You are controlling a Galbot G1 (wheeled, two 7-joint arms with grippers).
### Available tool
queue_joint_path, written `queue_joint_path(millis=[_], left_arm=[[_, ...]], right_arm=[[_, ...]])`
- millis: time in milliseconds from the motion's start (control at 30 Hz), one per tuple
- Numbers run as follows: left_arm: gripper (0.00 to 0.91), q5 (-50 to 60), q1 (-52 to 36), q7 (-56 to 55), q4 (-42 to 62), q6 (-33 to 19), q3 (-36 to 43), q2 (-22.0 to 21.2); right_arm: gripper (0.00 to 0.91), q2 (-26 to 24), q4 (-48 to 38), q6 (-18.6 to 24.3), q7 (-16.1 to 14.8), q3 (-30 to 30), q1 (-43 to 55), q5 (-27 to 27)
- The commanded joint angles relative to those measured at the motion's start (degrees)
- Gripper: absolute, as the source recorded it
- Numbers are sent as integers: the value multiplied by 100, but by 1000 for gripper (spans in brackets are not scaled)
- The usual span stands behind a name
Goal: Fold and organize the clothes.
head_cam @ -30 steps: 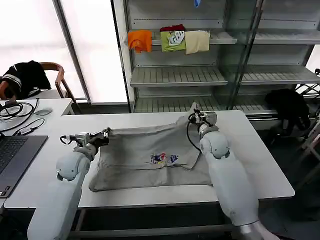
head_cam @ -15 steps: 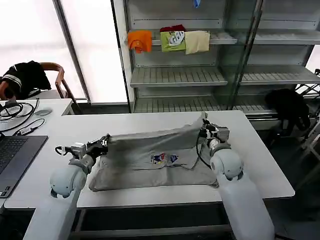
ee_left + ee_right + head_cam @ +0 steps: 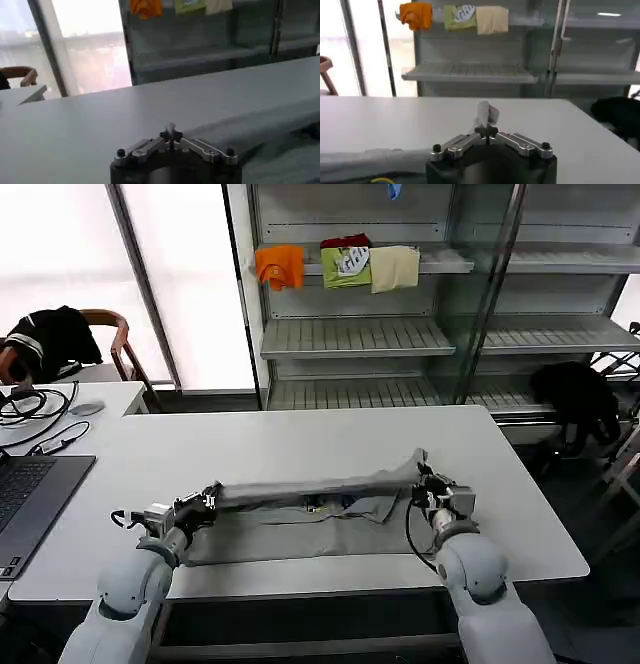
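A light grey shirt (image 3: pixel 320 514) lies near the front of the white table (image 3: pixel 300 439), its far edge lifted and pulled toward me as a taut ridge. A bit of its chest print peeks out under the fold. My left gripper (image 3: pixel 208 496) is shut on the shirt's left corner; cloth pokes up between its fingertips (image 3: pixel 171 131). My right gripper (image 3: pixel 424 475) is shut on the shirt's right corner, a tuft of fabric (image 3: pixel 484 115) standing above the closed tips. The grey fabric (image 3: pixel 365 160) trails off beside that gripper.
A laptop (image 3: pixel 30 504) and cables (image 3: pixel 40 409) sit on the table at my left. Behind the table stand metal shelves (image 3: pixel 400 334) holding orange, green and cream garments (image 3: pixel 340 264). A black garment (image 3: pixel 575 399) lies at the right, and a chair (image 3: pixel 95 339) at the far left.
Both grippers have drawn the shirt's far edge toward me and lower, folding it over the front half. The chest print, plainly seen before, is now mostly covered.
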Motion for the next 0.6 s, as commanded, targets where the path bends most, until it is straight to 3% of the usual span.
queue_joint_path(millis=[33, 400, 433, 467, 500, 533, 567, 600], left_arm=[[10, 172, 380, 26, -187, -14, -3, -62], [20, 383, 416, 57, -234, -26, 8, -98], [202, 434, 415, 50, -257, -23, 12, -121], [907, 451, 414, 47, -270, -18, 14, -136], [907, 461, 415, 44, -301, -21, 18, -143], [907, 487, 423, 45, -362, -19, 23, -152], [907, 500, 429, 46, -409, -7, 23, -150], [907, 506, 438, 50, -461, 8, 24, -144]], right_arm=[[0, -50, 37, 122, 13, 71, -642, -20], [0, 20, -82, 238, 14, -1, -755, -164], [0, 22, -88, 241, 12, -10, -771, -169], [0, 25, -96, 245, 14, -23, -782, -190], [20, 34, -94, 274, 32, -27, -793, -208], [161, 48, -67, 329, 49, -17, -807, -221], [907, 53, -27, 338, 52, 0, -817, -218], [907, 45, 64, 376, 62, 26, -827, -206]])
